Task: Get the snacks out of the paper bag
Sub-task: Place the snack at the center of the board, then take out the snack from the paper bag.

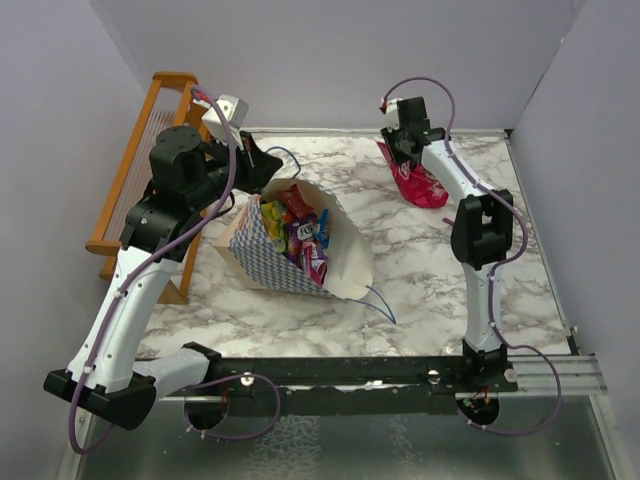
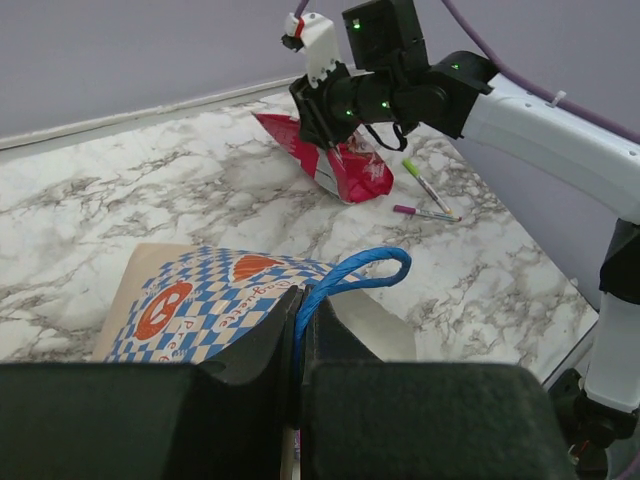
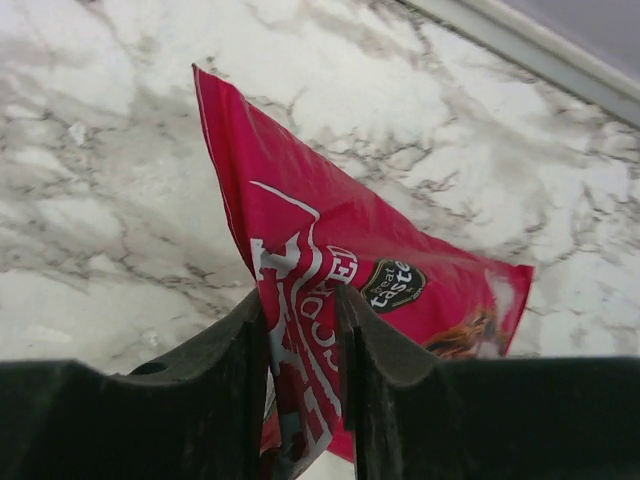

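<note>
Foil, glossy and creased: the pink-red packet sits in the slim gap between my right fingers, which stand narrowly parted astride it. It rests on the marble-patterned bench, well apart from the paper bag. My left fingers are clamped on the bag's twisted blue cord handle. Small shiny packets crowd the kraft bag's open mouth.

Top view: the packets in the bag overlap and sit behind its walls, so their count cannot be told; the rack is covered on its 3 o'clock side by the left arm. Right wrist view: the right gripper masks the 6 o'clock edge of the pink packet.
</note>
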Motion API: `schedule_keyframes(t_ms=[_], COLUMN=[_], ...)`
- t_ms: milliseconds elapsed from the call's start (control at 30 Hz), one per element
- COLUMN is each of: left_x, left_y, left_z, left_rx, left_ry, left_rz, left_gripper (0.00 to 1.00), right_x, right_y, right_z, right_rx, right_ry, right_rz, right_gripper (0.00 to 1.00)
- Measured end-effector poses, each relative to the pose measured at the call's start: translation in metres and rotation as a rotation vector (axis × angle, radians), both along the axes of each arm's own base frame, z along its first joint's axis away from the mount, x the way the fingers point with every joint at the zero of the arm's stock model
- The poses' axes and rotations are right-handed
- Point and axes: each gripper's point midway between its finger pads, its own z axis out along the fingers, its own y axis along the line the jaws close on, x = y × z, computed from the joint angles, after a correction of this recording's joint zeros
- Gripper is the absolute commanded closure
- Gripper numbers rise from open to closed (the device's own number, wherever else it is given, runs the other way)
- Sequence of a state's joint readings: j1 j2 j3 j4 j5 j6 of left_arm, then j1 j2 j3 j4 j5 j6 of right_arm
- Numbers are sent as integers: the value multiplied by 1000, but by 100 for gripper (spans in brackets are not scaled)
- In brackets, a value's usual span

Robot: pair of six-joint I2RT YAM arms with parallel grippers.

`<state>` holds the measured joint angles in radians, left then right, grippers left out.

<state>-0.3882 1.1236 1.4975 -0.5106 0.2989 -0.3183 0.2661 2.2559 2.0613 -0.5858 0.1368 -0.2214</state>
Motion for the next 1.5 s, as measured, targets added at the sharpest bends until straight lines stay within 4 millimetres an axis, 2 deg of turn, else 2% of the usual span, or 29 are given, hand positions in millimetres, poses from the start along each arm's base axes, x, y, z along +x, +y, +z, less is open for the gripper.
schedule_keyframes(t_ms=[100, 200, 333, 400, 467, 600, 633, 667, 700, 733, 867, 967, 1033, 1167, 1300, 1400, 1500], left_x=[-2, -3, -5, -6, -7, -8, -8, -8, -9, -9, -9, -8, -7, -7, -7, -8, -8], left_y=[-2, -4, -5, -6, -7, -7, -8, -8, -8, -7, -9, -10, -11, -12, -14, -14, -15], left_z=[0, 0, 0, -3, -6, -9, -8, -8, -8, -7, -8, -12, -15, -15, -13, -13, -13], left_rx=[-3, -8, -11, -14, -18, -25, -26, -28, -29, -31, -44, -57, -64, -78, -89, -94, -96], left_ry=[3, 6, 10, 16, 24, 31, 30, 30, 30, 29, 33, 45, 59, 65, 64, 69, 71], left_rz=[-14, -28, -36, -44, -49, -50, -51, -51, -51, -51, -53, -51, -50, -50, -55, -57, -58], left_gripper=[100, 100, 100, 100, 100, 100, 100, 100, 100, 100, 100, 100, 100, 100, 100, 100, 100], right_x=[-8, -16, -26, -38, -63, -132, -146, -146, -186, -203, -282, -322, -341, -366, -389, -391, -381], right_y=[18, 31, 40, 40, 39, 37, 44, 44, 43, 52, 92, 110, 113, 125, 146, 156, 167], right_z=[-14, -18, -7, 9, 28, 79, 95, 95, 109, 119, 99, 90, 95, 116, 121, 116, 100], right_rx=[82, 154, 217, 256, 297, 429, 498, 498, 528, 571, 653, 691, 728, 791, 818, 823, 810], right_ry=[58, 101, 128, 127, 131, 93, 64, 64, 49, 15, 120, 184, 194, 184, 219, 243, 261], right_rz=[26, 39, 34, 19, 15, 27, 46, 46, 69, 101, 205, 246, 257, 291, 331, 313, 249], right_gripper=[51, 39, 27, 23, 22, 22, 22, 22, 22, 22, 23, 26, 29, 31, 35, 38, 40])
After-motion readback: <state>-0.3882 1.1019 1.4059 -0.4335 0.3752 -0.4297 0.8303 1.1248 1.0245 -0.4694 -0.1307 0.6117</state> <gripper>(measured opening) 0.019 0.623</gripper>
